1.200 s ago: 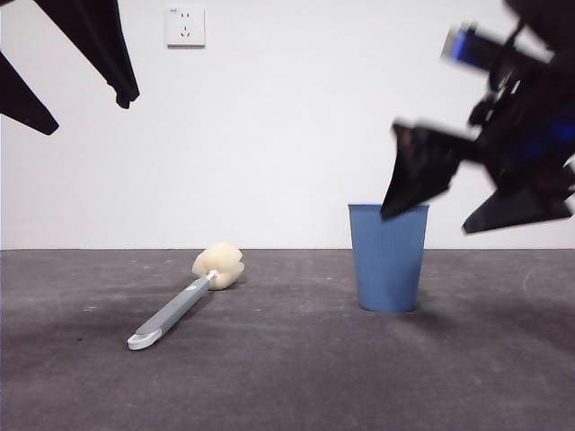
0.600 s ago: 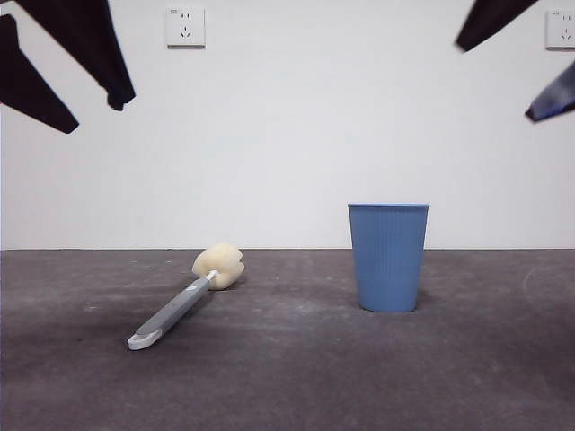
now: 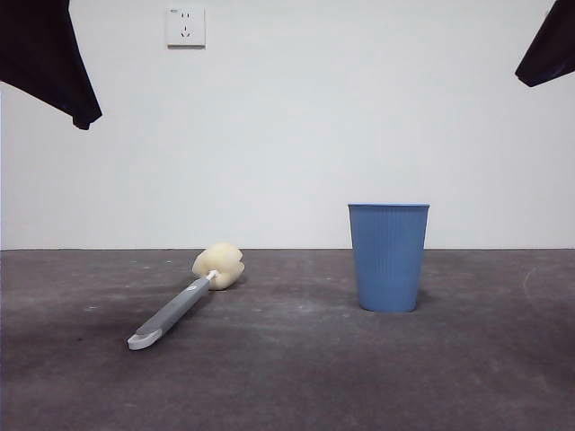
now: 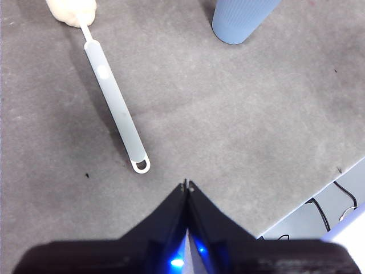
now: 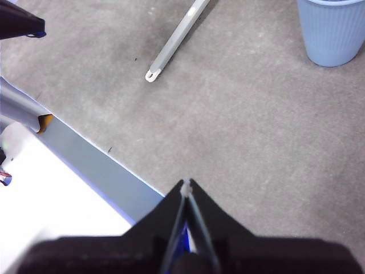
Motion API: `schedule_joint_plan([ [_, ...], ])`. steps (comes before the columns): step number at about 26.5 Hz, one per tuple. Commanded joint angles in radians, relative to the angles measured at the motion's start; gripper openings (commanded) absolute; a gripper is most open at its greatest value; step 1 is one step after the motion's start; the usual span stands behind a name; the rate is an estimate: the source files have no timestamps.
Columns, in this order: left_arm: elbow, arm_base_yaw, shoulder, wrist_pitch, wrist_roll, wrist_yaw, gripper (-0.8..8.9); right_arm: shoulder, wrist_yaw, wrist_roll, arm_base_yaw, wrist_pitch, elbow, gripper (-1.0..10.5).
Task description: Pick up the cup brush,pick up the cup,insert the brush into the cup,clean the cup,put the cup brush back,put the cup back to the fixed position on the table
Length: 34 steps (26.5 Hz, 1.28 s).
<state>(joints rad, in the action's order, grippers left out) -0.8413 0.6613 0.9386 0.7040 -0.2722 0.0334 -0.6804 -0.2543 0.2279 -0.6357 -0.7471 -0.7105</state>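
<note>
The left gripper (image 4: pixel 187 185) hangs high, jaws pressed together and empty. The cup brush (image 3: pixel 184 301) lies flat on the table (image 3: pixel 287 377), its handle running straight out ahead of that gripper, looped white tip nearest, sponge head farthest. The cup (image 3: pixel 388 257) stands upright, well apart. The right gripper (image 5: pixel 186 184), closed and empty, waits high.

Flat cup brush (image 3: pixel 184 303), upright blue cup (image 3: pixel 388 257)
</note>
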Motion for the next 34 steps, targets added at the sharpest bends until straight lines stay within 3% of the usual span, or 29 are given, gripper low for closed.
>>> schedule_joint_plan([
  [1,0.008,0.000,0.000,-0.005,0.011,-0.005,-0.04,0.002,-0.001,0.006,-0.002,0.005,-0.003,0.0],
  [6,0.008,-0.005,-0.020,-0.007,0.019,-0.010,-0.04,0.002,-0.001,0.006,-0.002,0.005,-0.003,0.0],
  [7,0.009,-0.019,-0.039,-0.029,0.047,-0.056,-0.04,0.002,-0.002,0.006,-0.002,0.005,-0.003,0.0],
  [9,0.016,-0.087,-0.094,-0.175,0.140,-0.128,-0.04,0.002,-0.001,0.006,-0.002,0.005,-0.003,0.0],
  [11,0.058,-0.186,-0.180,-0.374,0.208,-0.077,-0.04,0.002,-0.002,0.006,-0.002,0.005,-0.003,0.0],
  [14,0.203,-0.363,-0.351,-0.654,0.220,-0.043,-0.04,0.002,-0.001,0.006,-0.002,0.005,-0.003,0.0],
  [16,0.328,-0.461,-0.476,-0.753,0.220,-0.043,-0.04,0.002,-0.002,0.007,-0.002,0.005,-0.003,0.0],
  [22,0.597,-0.605,-0.741,-0.759,0.211,-0.058,-0.04,0.002,-0.002,0.006,-0.002,0.005,-0.003,0.0],
  [34,0.827,-0.658,-0.909,-0.703,0.114,-0.056,-0.04,0.002,-0.001,0.006,-0.002,0.005,-0.003,0.0],
])
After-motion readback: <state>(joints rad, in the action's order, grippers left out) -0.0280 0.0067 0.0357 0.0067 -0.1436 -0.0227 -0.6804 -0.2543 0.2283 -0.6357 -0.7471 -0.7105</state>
